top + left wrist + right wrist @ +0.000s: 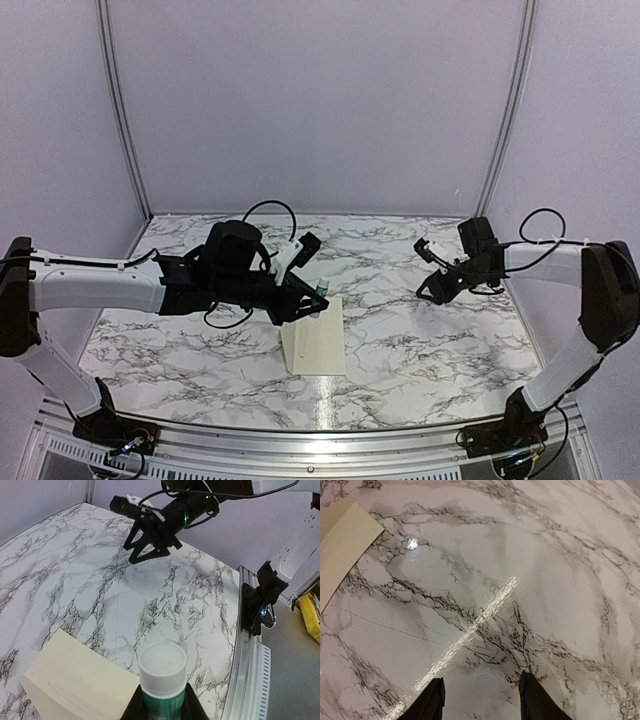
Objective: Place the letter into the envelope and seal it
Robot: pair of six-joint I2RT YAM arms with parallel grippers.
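Left arm [100,285] stretches out low from its base, forearm close to level, wrist above the far left corner of the envelope [318,345]. Left gripper [313,297] tips down at that corner, fingers [134,707] clamped on a glue tube [162,672], its white cap poking past the fingertips.

Right arm [545,258]: elbow high, forearm reaching inward. Right gripper [430,290] hangs well to the right of the envelope, angled downward, jaws parted and empty.
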